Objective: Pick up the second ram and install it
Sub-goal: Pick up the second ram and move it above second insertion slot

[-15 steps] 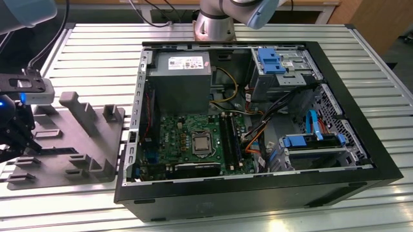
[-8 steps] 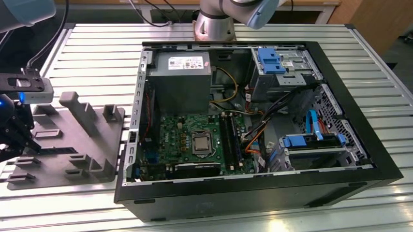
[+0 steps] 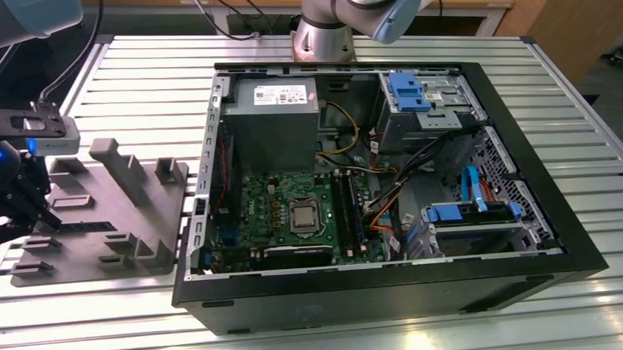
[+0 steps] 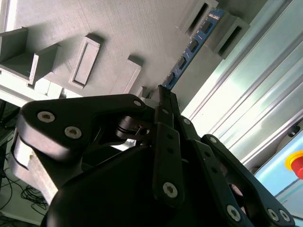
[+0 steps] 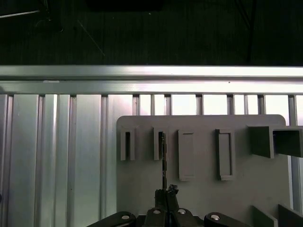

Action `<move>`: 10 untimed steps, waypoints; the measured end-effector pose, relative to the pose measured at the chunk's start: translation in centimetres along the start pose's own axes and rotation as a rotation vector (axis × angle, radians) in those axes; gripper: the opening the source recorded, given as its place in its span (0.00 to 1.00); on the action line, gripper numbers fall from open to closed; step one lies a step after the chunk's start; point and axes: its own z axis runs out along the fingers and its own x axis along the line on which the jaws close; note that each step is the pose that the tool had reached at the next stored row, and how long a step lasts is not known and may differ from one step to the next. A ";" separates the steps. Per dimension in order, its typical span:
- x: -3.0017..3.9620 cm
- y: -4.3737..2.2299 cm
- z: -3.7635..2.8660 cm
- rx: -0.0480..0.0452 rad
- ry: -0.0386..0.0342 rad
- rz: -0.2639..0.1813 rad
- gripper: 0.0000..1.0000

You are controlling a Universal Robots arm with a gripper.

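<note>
- Second ram [image 4: 191, 47], a long, narrow blackish memory stick with small rectangular chips along its face, is being held on edge above the gray plastic fixture [image 4: 118, 28] with raised blocks and slots. Its far end is free in the air above the raised blocks.
- The black jointed claw [image 4: 163, 94] is gripping the stick's near end, with its fingers pressed together on it.
- The fingers are hiding the gripped end of the second ram, and its far end is in plain view.
- In the first wrist view the stick is showing edge-on as a thin dark line, and the picture's edge is cutting off the claw.
- In the exterior view the claw is hanging over the fixture at the exterior view's left edge, partly cut off.
- The fixture is lying on a ribbed silver metal worktop [image 3: 146, 65].
- Just beside it, toward the exterior view's right, an open black computer case [image 3: 389, 299] is lying on its side.
- The case is showing a green motherboard [image 3: 282, 197] with long black memory sockets [image 3: 346, 211].
- The arm's silver base [image 3: 326, 36] is standing behind the case.
</note>
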 end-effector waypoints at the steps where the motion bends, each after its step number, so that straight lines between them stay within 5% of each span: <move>1: 0.00 0.01 -0.02 0.0001 0.0000 0.000 0.12; 10: -0.01 0.07 -0.21 0.0004 0.0000 0.000 0.12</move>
